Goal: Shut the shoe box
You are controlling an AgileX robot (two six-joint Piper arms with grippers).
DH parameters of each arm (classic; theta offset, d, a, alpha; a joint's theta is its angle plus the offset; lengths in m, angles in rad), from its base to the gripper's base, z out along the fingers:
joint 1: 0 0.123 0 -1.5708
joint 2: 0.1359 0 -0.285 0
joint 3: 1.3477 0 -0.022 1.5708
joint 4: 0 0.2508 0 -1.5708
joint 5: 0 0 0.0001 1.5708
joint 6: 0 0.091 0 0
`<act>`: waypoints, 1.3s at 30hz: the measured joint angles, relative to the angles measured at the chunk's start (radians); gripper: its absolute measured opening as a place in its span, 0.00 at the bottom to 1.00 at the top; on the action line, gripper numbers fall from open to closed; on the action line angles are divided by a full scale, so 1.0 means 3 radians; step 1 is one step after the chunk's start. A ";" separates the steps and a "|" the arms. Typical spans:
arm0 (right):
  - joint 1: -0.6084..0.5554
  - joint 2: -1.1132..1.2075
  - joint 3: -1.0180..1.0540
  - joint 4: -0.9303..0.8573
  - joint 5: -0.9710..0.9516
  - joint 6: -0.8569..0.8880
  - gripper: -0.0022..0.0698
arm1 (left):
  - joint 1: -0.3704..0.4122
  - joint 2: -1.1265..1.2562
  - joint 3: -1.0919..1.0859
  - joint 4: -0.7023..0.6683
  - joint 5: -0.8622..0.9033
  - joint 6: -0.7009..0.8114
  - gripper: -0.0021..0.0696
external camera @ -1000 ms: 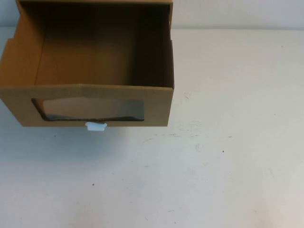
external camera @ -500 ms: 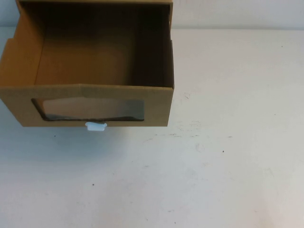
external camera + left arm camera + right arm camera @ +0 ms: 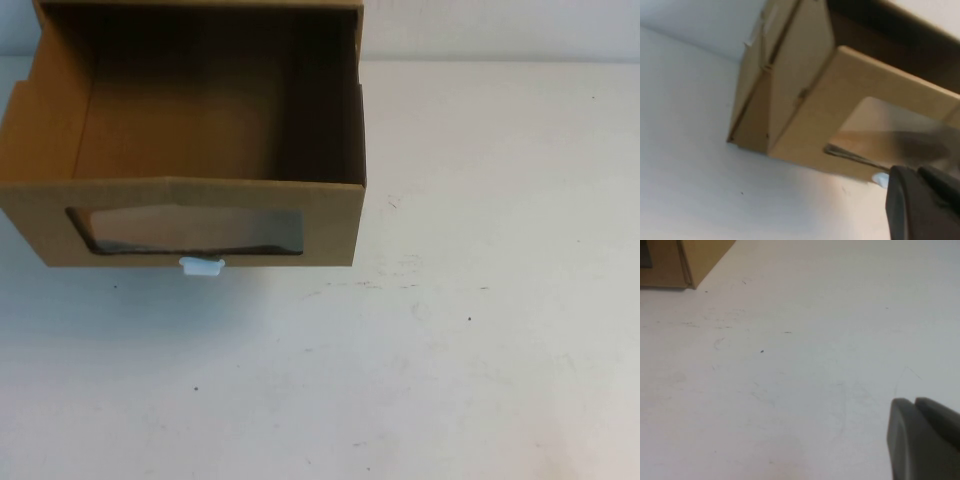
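A: Count of things?

B: One box [image 3: 190, 150], brown card, drawer type. One clear window [image 3: 190, 232] in the front panel, one white tab [image 3: 202, 265] just under it. Two grippers, each seen only from its own wrist camera; none in the high view. All on one pale worktop [image 3: 450, 350].

A: Box where?

B: Far left part of the worktop, partly cut off by the high view's top and left edges. Drawer pulled out toward the robot's side and open on top, brown inside, nothing seen in it. Outer shell [image 3: 200, 6] behind it at the far edge.

A: Left gripper [image 3: 922, 205]?

B: Low over the worktop, well short of the box [image 3: 805, 100] and its tab [image 3: 880, 179]. Only a dark corner of it showing. Apart or together: cannot tell.

A: Right gripper [image 3: 922, 440]?

B: Over bare worktop on the robot's right, well apart from the box, with only a near corner of the box [image 3: 695, 260] showing far off. Again just a grey corner in view. Apart or together: cannot tell.

A: Facing and axis?

B: Window panel facing the robot, running left to right and roughly square to the worktop's near edge. Long axis hard to judge with the shell cut off. Upright, flat on its base.
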 joint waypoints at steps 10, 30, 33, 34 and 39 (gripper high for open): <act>0.0000 0.0000 0.0000 0.0000 0.0000 0.0000 0.01 | 0.0000 0.2019 -0.2112 0.0105 0.1339 0.0804 0.02; 0.0000 0.0000 0.0000 0.0000 0.0000 0.0000 0.01 | -0.0136 0.5181 -0.5680 -0.0031 0.1948 0.1296 0.02; 0.0000 0.0000 0.0000 0.0000 0.0000 0.0000 0.01 | -0.0198 0.5428 -0.5841 -0.0024 0.1928 0.1323 0.02; 0.0000 0.0000 0.0000 0.0000 0.0000 0.0000 0.01 | -0.0206 0.5502 -0.5879 -0.0017 0.1920 0.1324 0.02; 0.0000 0.0000 0.0000 0.0000 0.0000 0.0000 0.01 | -0.0213 0.5711 -0.5927 0.0064 0.1880 0.1372 0.02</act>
